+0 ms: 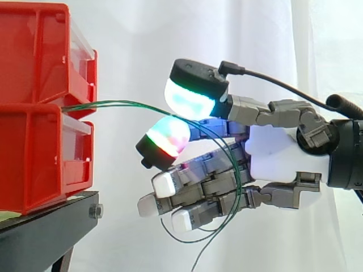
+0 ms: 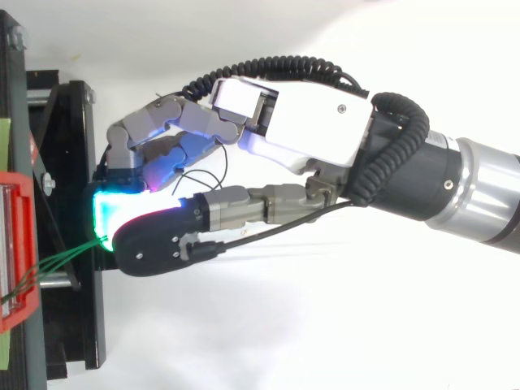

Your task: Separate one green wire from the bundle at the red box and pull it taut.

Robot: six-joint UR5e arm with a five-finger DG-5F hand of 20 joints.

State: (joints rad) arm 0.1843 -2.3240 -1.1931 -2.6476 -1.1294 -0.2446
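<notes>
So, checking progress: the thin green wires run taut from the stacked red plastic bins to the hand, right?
Not taut. In the side view the thin green wires run in a slack arc from the stacked red plastic bins to the hand.

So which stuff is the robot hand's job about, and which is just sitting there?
For the job:
green wires
red boxes they come out of
robot hand

Just there:
black stand
white curtain
</notes>
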